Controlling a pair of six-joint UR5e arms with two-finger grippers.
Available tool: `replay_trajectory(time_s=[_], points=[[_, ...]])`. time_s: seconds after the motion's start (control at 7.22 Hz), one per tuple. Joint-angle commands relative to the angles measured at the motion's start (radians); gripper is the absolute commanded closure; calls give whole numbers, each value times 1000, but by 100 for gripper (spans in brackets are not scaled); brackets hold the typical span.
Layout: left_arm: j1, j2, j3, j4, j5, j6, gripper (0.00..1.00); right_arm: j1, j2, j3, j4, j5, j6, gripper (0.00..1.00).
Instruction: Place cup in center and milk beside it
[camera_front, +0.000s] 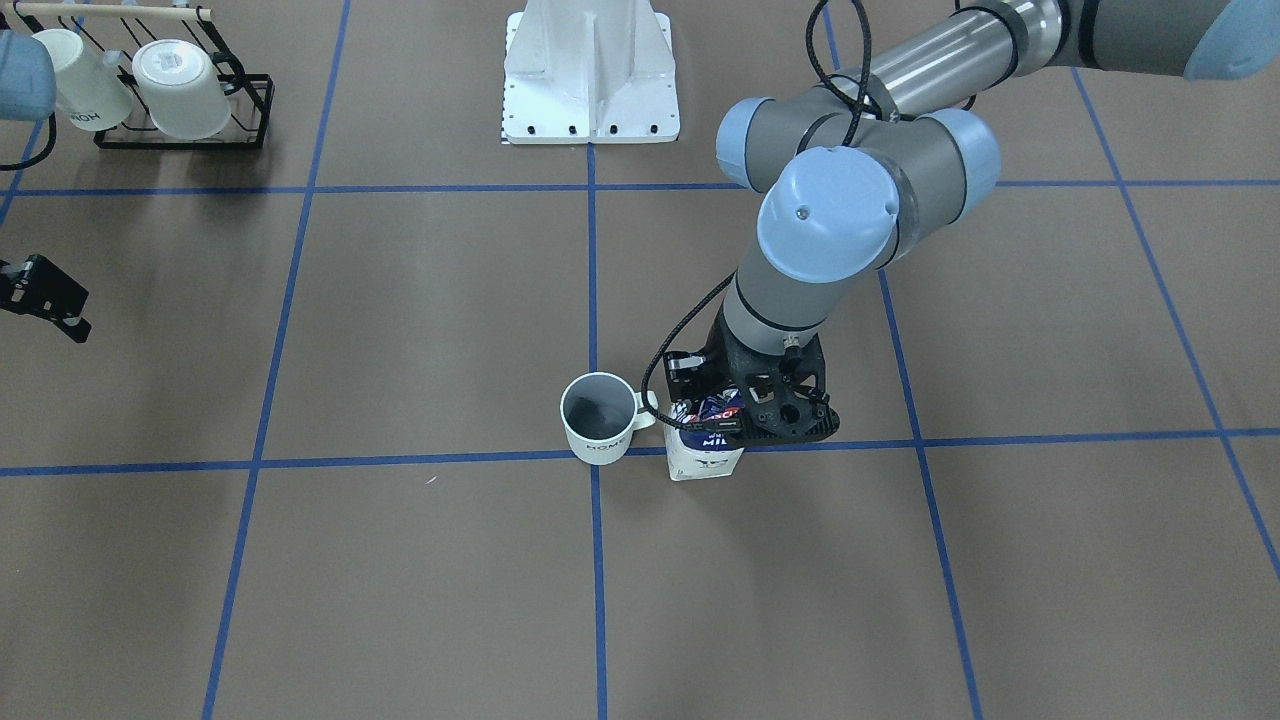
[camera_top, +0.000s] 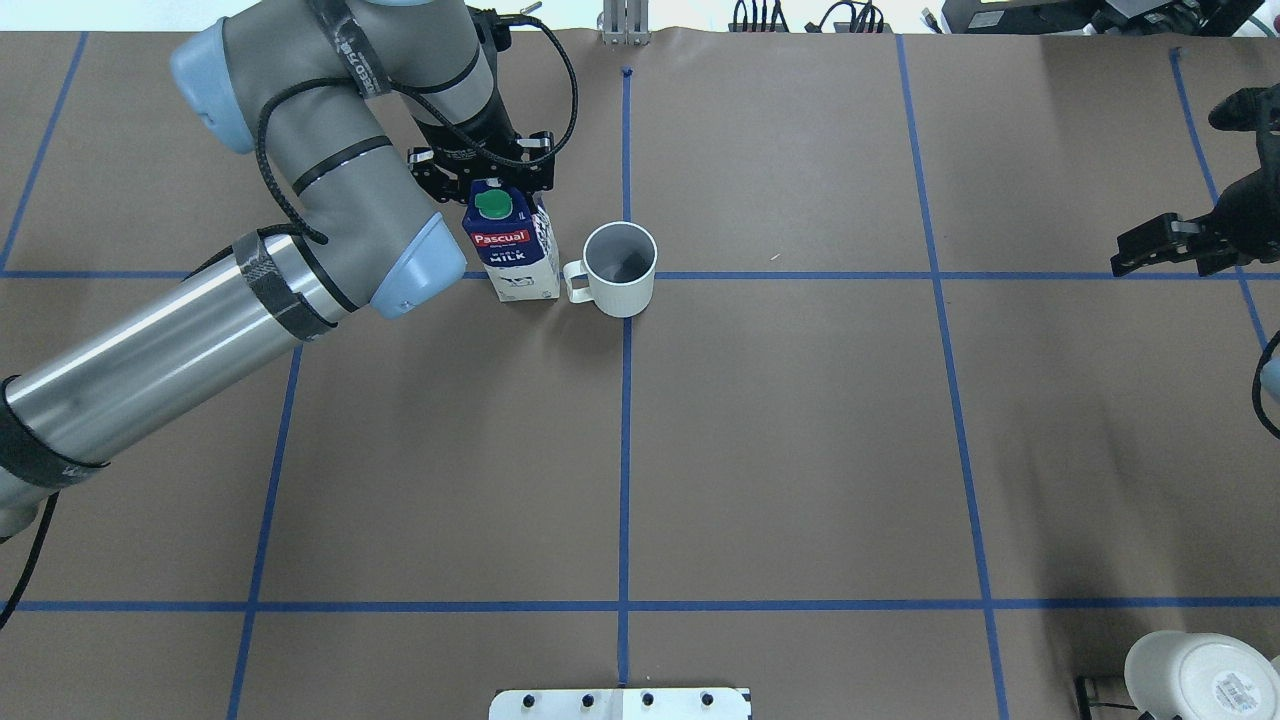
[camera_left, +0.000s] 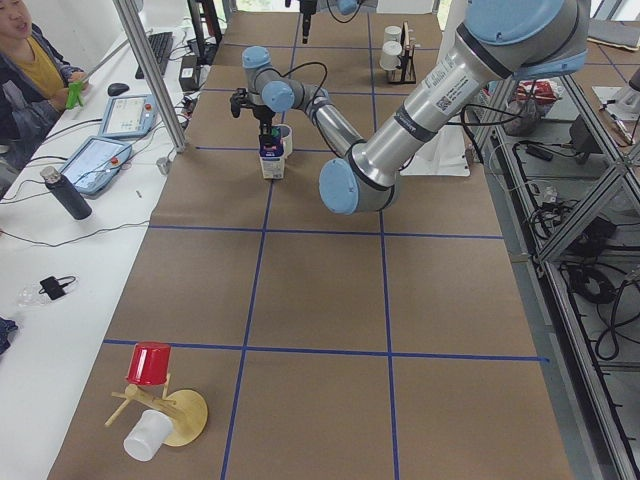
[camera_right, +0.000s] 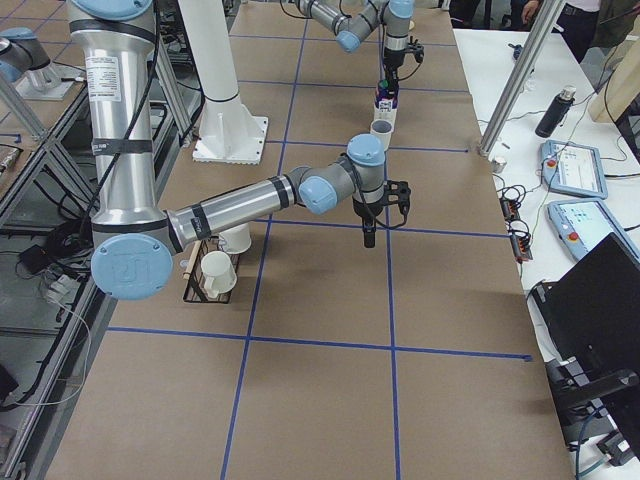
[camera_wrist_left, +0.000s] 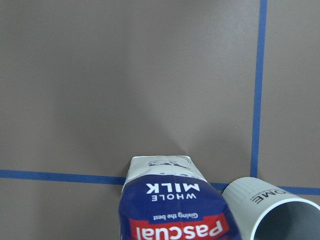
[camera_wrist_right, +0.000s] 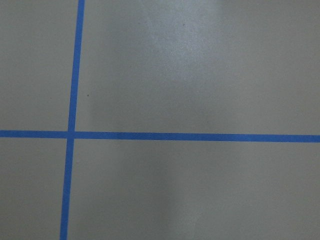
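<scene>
The cup (camera_top: 620, 268), a white mug with a dark inside and "HOME" lettering, stands upright on the table's centre line; it also shows in the front view (camera_front: 598, 418). The milk (camera_top: 512, 248), a blue and white carton with a green cap, stands upright right beside the cup's handle, also in the front view (camera_front: 704, 458). My left gripper (camera_top: 488, 172) is down over the carton's top, its jaws opening to let the carton go. My right gripper (camera_top: 1160, 245) hovers empty far off at the table's right side; its jaws are wide open.
A black wire rack (camera_front: 185, 125) with two white mugs stands at the robot's near right corner. The white robot base (camera_front: 590, 75) is at the near edge. Blue tape lines grid the brown table. A mug tree with a red cup (camera_left: 150, 365) stands at the table's left end.
</scene>
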Motion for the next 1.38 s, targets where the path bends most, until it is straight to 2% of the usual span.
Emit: replay_trajectory(time_s=[0.0,0.14,0.28,0.42,0.69,0.97,1.25], points=[[-1,0,-7,4,-5,-1,2,-1,1,6,-1,0,0,0],[-9,2,-35,12,-8,-1,2,-1,3,6,-1,0,0,0],[-51,34,-113,16,-11,1,2,-1,6,6,-2,0,-1,0],[-87,125,-251,15,-20,1,2,1,4,6,-2,0,-2,0],[-230,314,-448,15,-81,74,2,4,4,5,-2,0,-1,0],[-362,586,-514,7,-127,459,2,24,-3,-4,-5,2,-15,0],[-482,777,-507,3,-120,816,2,114,-23,-21,-45,58,-180,0]])
